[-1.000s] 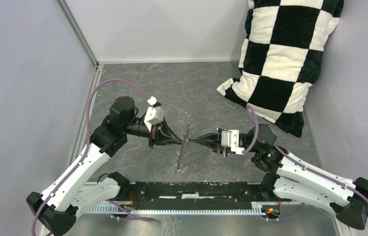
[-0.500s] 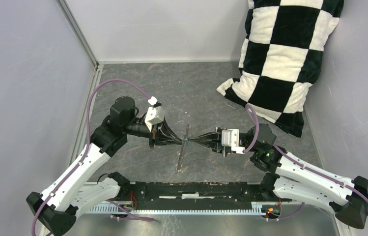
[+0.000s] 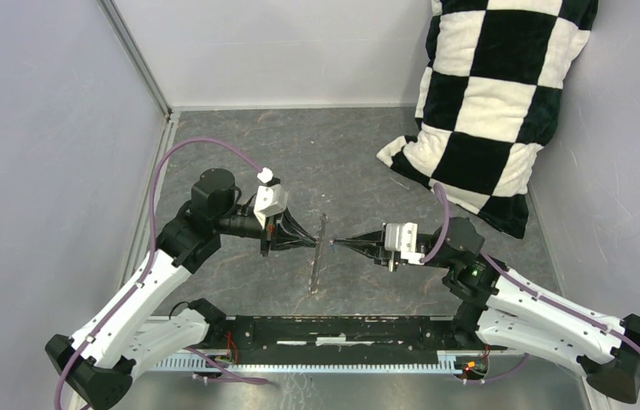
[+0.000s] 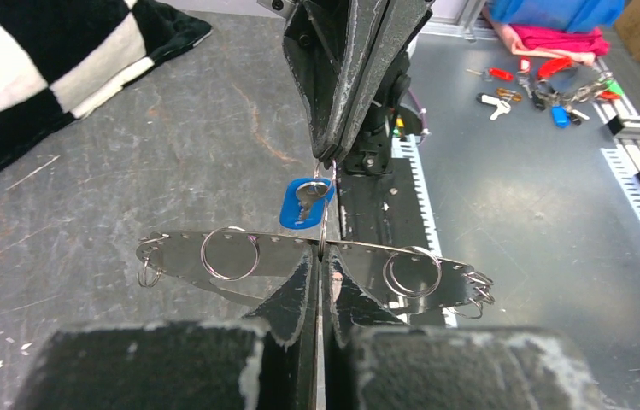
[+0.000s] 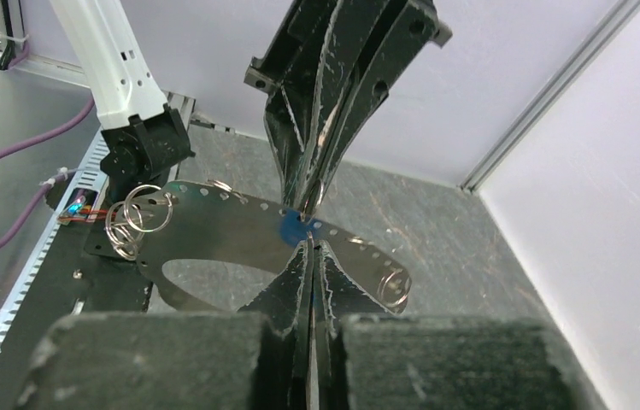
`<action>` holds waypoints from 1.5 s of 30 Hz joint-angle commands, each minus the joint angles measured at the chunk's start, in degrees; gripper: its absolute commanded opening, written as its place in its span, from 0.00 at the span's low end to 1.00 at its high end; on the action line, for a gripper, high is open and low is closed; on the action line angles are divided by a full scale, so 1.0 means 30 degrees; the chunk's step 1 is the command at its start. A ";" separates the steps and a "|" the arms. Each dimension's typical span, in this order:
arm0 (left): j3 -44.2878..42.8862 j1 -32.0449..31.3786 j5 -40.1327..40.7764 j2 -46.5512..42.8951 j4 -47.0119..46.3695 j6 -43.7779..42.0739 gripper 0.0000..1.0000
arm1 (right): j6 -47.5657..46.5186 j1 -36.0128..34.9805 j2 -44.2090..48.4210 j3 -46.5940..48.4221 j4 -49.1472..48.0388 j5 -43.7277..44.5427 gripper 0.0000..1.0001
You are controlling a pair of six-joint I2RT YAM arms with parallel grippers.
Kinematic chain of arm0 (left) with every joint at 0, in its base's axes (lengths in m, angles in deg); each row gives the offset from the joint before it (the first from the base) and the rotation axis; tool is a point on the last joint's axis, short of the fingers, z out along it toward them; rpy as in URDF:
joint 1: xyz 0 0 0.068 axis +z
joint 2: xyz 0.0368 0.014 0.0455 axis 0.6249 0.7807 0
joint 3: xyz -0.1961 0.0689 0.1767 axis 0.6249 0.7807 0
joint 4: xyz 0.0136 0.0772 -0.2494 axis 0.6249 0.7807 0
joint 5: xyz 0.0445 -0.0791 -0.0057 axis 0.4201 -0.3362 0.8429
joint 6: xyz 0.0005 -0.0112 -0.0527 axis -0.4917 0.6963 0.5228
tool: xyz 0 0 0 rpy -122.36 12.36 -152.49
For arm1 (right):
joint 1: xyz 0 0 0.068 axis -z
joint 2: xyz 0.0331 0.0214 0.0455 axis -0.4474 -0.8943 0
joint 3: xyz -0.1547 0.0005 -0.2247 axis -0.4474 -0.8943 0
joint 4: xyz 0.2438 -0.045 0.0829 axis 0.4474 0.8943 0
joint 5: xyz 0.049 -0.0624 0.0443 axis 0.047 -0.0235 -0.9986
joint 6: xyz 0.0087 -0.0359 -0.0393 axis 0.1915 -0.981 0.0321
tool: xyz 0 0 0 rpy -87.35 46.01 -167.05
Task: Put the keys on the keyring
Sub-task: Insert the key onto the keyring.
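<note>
Jaws pressed together both sides: keyring (image 4: 179, 256) is pinched by the left gripper (image 4: 316, 259), right gripper (image 3: 336, 242) has been backed off, blue key (image 4: 302, 203) left dangling there, probably threaded.

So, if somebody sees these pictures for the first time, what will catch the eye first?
Probably the two black hands meeting almost tip to tip over the grey table: the left hand is shut on a flat metal keyring with small rings, and a bright blue key hangs just under the closed tips of the right hand. Next comes the big black-and-white checked pillow leaning in the far right corner.
</note>
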 commanded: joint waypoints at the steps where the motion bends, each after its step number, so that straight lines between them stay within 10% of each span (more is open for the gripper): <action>1: -0.0315 -0.0051 0.0935 -0.0548 -0.0008 -0.2057 0.02 | 0.0996 -0.0120 0.0165 0.0279 0.0767 0.0905 0.00; 15: 0.0398 -0.0064 0.2733 -0.1262 -0.0100 -0.4449 0.02 | 0.6283 -0.0128 -0.1957 0.0246 -0.3089 0.1189 0.01; 45: 0.0488 -0.0058 0.3009 -0.1375 -0.0479 -0.3981 0.02 | 0.7102 -0.0131 -0.2404 0.0059 -0.2866 0.3464 0.00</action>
